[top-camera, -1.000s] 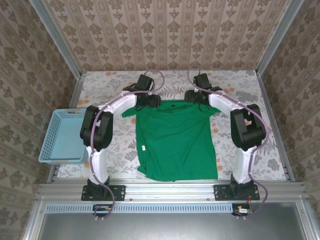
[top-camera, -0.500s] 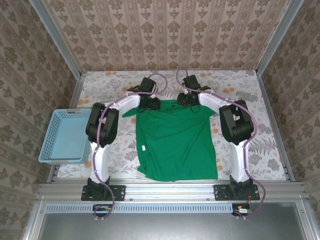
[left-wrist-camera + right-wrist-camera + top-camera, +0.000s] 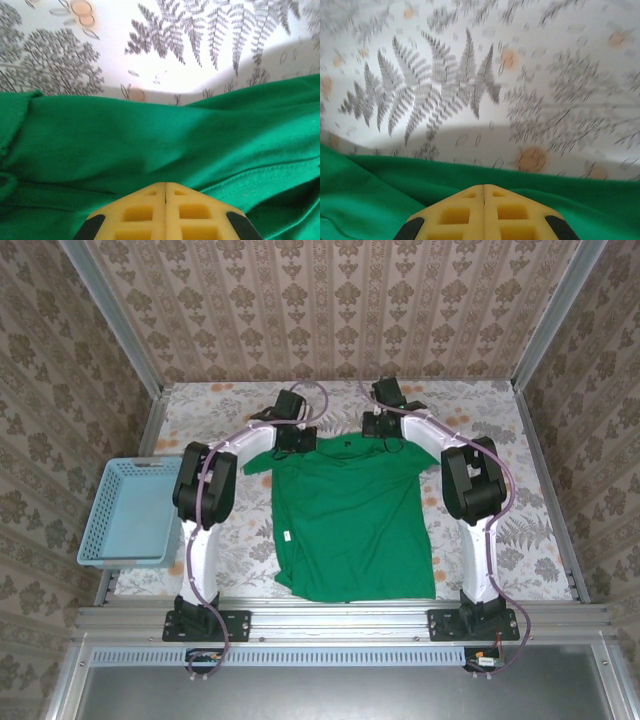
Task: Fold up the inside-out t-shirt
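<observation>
Inside-out t-shirt (image 3: 350, 525), left gripper (image 3: 165, 187), right gripper (image 3: 484, 188) closed, seemingly pinching shoulders, basket (image 3: 127, 562) at left.

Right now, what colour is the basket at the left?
Light blue; the basket shows best in the top external view.

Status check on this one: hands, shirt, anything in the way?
Left hand shut on t-shirt far edge. Right hand likewise. Cloth flat, not yet folded. Basket off left, clear of it.
</observation>
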### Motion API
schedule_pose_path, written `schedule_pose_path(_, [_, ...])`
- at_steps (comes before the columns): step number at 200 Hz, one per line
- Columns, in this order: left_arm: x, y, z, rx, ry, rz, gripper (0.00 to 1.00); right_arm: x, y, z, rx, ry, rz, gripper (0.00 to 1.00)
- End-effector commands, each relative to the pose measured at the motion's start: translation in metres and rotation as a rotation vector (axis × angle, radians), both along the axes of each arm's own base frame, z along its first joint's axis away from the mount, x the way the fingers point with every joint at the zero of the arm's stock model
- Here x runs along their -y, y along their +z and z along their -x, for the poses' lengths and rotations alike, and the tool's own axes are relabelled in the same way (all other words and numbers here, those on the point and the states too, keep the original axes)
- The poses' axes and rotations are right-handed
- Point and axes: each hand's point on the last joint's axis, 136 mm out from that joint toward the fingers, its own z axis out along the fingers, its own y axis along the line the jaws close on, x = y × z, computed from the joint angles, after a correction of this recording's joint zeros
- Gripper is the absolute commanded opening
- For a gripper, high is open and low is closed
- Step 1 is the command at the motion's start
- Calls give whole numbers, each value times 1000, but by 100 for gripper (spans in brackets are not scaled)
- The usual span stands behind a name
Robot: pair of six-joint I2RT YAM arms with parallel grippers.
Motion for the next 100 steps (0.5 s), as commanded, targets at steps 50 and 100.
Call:
schedule_pose_path(50, [-7, 64, -74, 129, 94, 198, 0, 12, 3, -57, -13, -9, -37, 0])
schedule_pose_path(100, [-7, 40, -112, 98, 132, 179, 0, 31, 4, -74, -37, -38, 21, 43])
